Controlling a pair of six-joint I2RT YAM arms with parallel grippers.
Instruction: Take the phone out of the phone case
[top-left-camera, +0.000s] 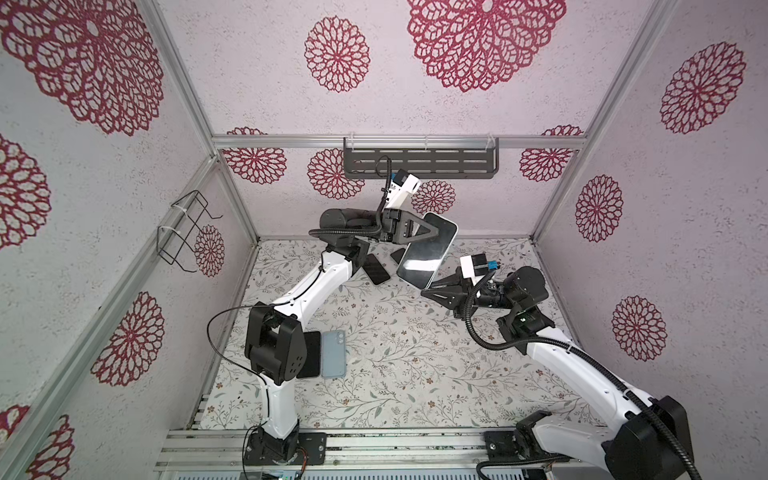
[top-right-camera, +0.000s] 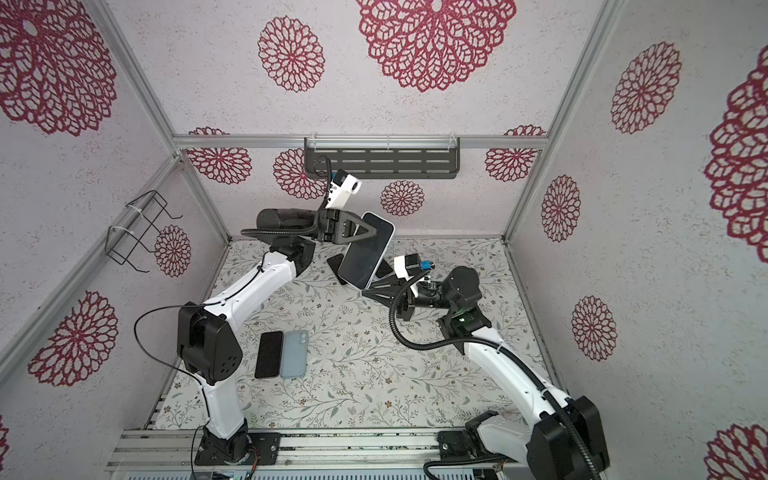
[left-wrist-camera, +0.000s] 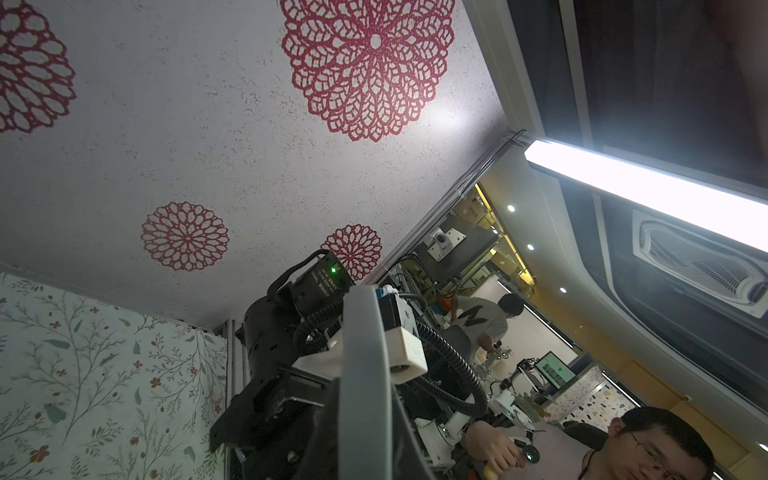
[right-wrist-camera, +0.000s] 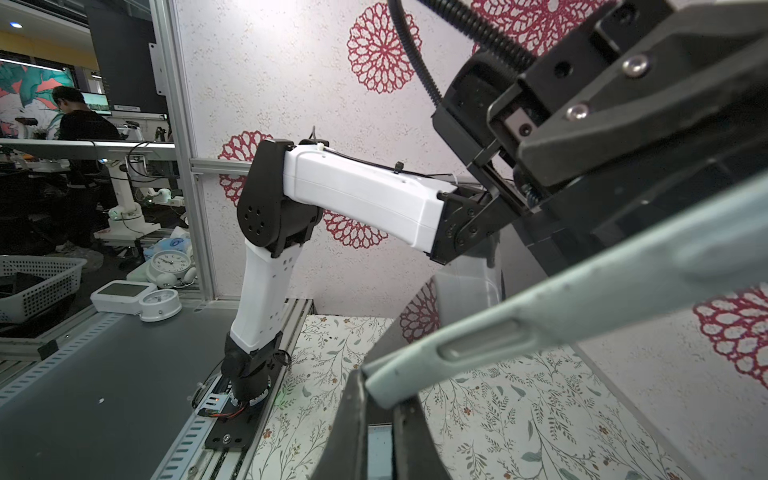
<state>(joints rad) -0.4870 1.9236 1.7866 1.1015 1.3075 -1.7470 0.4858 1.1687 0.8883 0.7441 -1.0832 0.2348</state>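
The phone (top-left-camera: 424, 249) (top-right-camera: 363, 251), dark glossy screen up, sits in a pale mint phone case (top-left-camera: 452, 237) (right-wrist-camera: 582, 307) and hangs tilted above the far middle of the table. My left gripper (top-left-camera: 436, 231) (top-right-camera: 372, 231) is shut on its far end, across screen and back. In the left wrist view the case's grey edge (left-wrist-camera: 365, 365) runs between the jaws of the left gripper (left-wrist-camera: 365, 449). My right gripper (top-left-camera: 426, 289) (top-right-camera: 365, 291) (right-wrist-camera: 380, 399) is shut on the case's near lower corner, below a side button (right-wrist-camera: 486, 345).
Two black phones (top-left-camera: 376, 268) (top-left-camera: 398, 254) lie on the floral table under the held one. A black phone (top-right-camera: 269, 354) and a blue one (top-right-camera: 295, 353) lie by the left arm's elbow. A black shelf (top-left-camera: 419, 162) hangs on the back wall and a wire basket (top-left-camera: 187, 232) on the left wall.
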